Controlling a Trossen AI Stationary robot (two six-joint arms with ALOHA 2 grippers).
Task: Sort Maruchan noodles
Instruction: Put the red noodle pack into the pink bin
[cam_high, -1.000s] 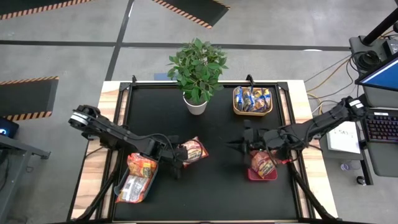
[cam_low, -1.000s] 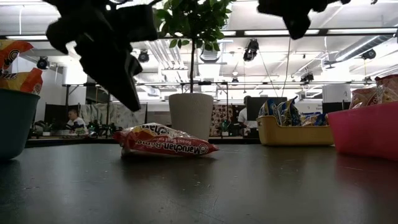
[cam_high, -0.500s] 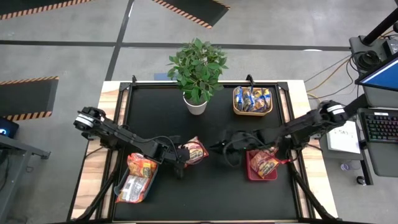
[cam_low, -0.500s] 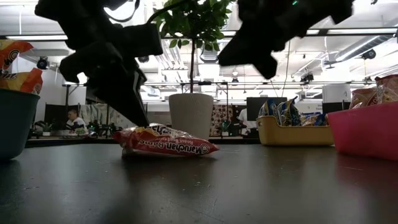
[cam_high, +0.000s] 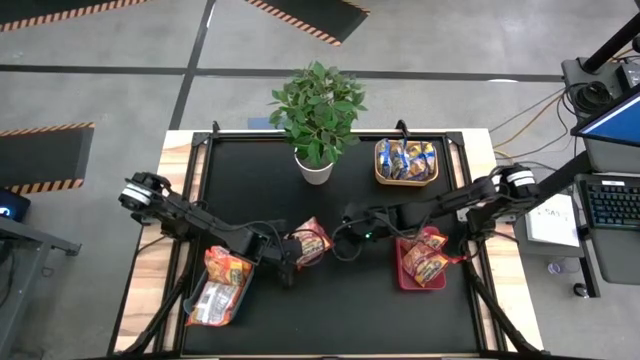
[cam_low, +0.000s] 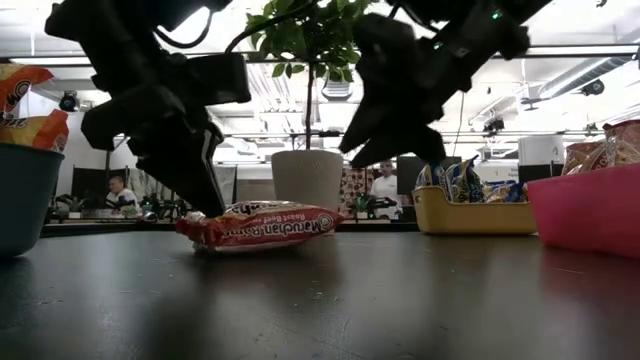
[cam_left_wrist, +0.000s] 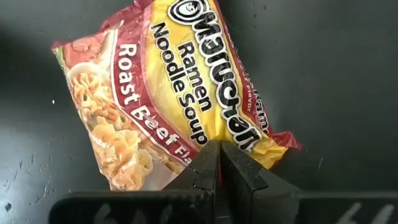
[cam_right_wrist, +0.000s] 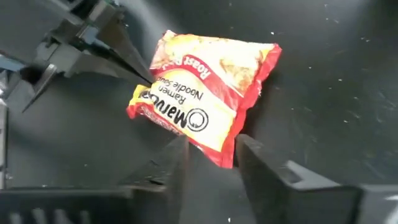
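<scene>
One red-and-yellow Maruchan Roast Beef packet (cam_high: 313, 241) lies flat on the black table mat, also visible in the low view (cam_low: 262, 224). My left gripper (cam_high: 290, 250) is shut, its tips at the packet's left edge (cam_left_wrist: 219, 149). My right gripper (cam_high: 345, 242) hovers open just right of the packet and above it (cam_low: 385, 130). In its wrist view the packet (cam_right_wrist: 205, 93) lies ahead of the spread fingers (cam_right_wrist: 211, 152). Other packets sit in bins: orange ones (cam_high: 222, 282), red ones (cam_high: 424, 256), blue ones (cam_high: 405, 158). My left gripper touches the packet with its shut fingertips (cam_left_wrist: 208, 155) on the packet's edge (cam_left_wrist: 200, 138) beside the "Ramen Noodle Soup" print. The fingers slant down from the table's left. The packet stays flat on the mat.
A potted plant (cam_high: 318, 140) stands at the far middle of the table. The grey-blue bin (cam_high: 243, 296) is near left, the red bin (cam_high: 403, 277) near right, the yellow bin (cam_high: 405, 180) far right. Bare mat lies along the near edge (cam_high: 330, 310).
My right arm has reached toward the table's left, from over the red bin to just beside the packet, and come lower. My left gripper has dropped onto the packet's edge. The packet has turned a little on the mat.
</scene>
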